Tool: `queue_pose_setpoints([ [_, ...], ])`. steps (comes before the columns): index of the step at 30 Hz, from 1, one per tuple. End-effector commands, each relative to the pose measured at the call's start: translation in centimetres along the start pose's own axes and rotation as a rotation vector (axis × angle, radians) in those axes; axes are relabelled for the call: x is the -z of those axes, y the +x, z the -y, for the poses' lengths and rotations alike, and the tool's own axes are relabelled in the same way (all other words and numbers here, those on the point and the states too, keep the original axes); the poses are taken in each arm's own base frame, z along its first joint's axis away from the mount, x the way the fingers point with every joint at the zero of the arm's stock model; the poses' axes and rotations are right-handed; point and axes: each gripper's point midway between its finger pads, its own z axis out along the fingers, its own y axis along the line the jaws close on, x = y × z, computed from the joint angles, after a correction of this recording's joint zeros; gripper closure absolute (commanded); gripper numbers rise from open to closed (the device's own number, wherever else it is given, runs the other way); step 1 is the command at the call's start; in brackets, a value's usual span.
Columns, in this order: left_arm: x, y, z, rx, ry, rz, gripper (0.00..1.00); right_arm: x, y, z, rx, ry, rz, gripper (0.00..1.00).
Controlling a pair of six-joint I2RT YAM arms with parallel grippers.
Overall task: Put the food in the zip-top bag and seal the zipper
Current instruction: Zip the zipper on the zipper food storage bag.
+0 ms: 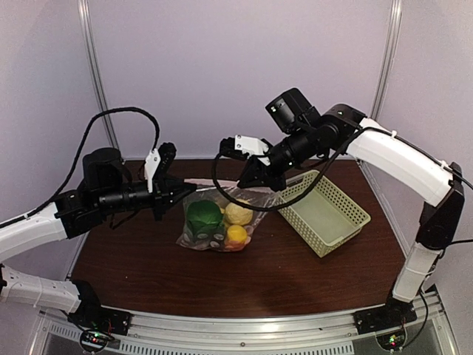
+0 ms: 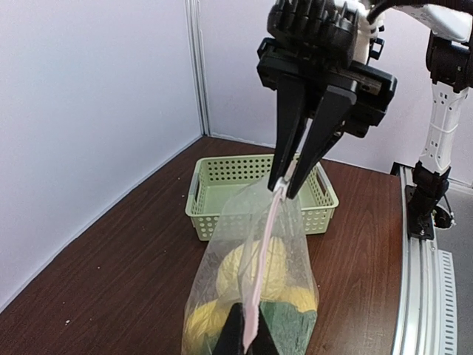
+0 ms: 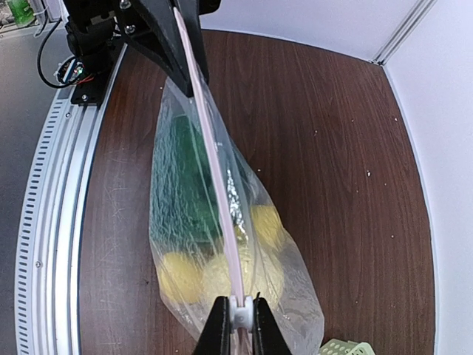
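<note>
Currently, right gripper [image 2: 284, 185]: jaws narrow, pinched on the small white slider [image 3: 240, 315], which sits between its two fingers.
Zipper [image 3: 214, 170]: runs straight and taut from the right gripper to the left gripper. It reads as one thin line, but whether its tracks are locked along the whole run cannot be told.
Left gripper [image 2: 247, 333]: jaws narrow, clamped on the end of the strip opposite the slider and facing the right gripper.
Zip-top bag [image 3: 292, 288]: hangs below the line between the two grippers. In the top view its lower end appears to hang above the desk [image 3: 325, 148].
Food: inside the bag, directly under the strip. The green leafy vegetable [image 3: 181, 170] is nearer the left gripper and the yellow pieces [image 3: 177, 277] are nearer the right gripper.
Step in hand (judged): sealing; loading looks complete.
Method: use the left gripper as a fixed anchor. Move the slider only along the strip's own line, without twist or sideways pull, and hold tension so the tracks meet ahead of the slider.
Risk: the slider is small and may slip from the pads. The strip may pull out of the left gripper. The weight of the food may sag the strip and skew the slider.
Basket [image 2: 222, 211]: on the desk beyond the right gripper, on the side away from the left gripper; not needed for this step.
</note>
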Motion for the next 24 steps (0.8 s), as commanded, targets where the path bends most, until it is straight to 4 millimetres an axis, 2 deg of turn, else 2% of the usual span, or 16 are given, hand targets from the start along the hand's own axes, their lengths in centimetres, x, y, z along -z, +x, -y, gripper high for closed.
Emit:
queue_pose_setpoints([
  [1, 0.5, -1.4, -1.3, -0.017, -0.053, 0.058, 1.00, 2.5, 6.1, 1.7, -0.083, 0.087, -0.199, 1.00],
  [16, 0.4, -1.0, -2.1, -0.007, -0.068, 0.050, 1.00, 4.6, 10.3, 2.6, -0.157, 0.144, -0.237, 1.00],
  [24, 0.5, -0.7, -2.2, -0.001, -0.069, 0.049, 1.00, 4.9, 11.9, 3.1, -0.190, 0.160, -0.259, 1.00],
])
